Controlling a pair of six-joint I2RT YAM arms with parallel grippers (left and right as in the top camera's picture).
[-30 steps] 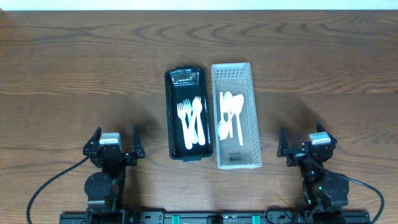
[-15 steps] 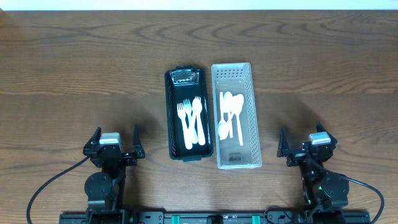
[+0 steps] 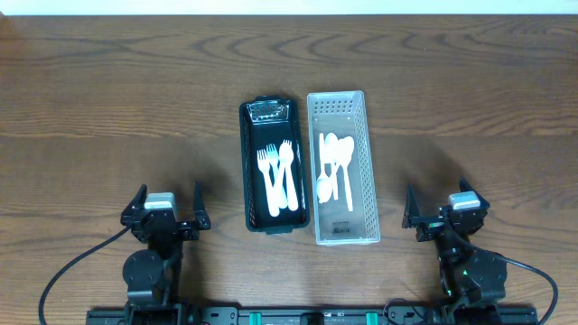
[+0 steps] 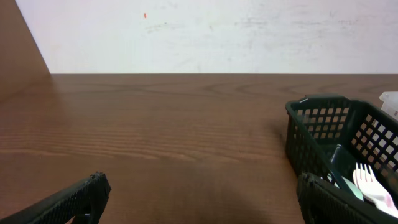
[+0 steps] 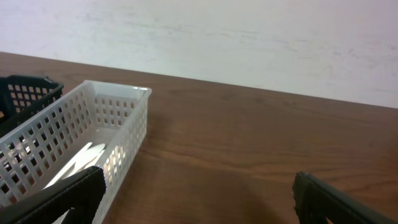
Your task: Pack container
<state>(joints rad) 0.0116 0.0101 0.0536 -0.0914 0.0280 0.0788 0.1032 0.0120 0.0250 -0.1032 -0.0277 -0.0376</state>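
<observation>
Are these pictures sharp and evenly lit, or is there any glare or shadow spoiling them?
Overhead: sharp and evenly lit, with only soft shadows on the table ahead of each arm. Left wrist: the black basket is crisp, and the wall behind is bright but not blown out. Right wrist: the white basket is greyish inside, without glare.

My overhead view is bright, even and sharp to the edges. The desk (image 3: 108, 90) carries soft, faint shadows left and right of centre. In both wrist views the wood has a dull sheen. My left tool (image 4: 202, 190) and right tool (image 5: 196, 186) show dark, slightly soft fingers (image 4: 74, 200) at the bottom corners.
</observation>
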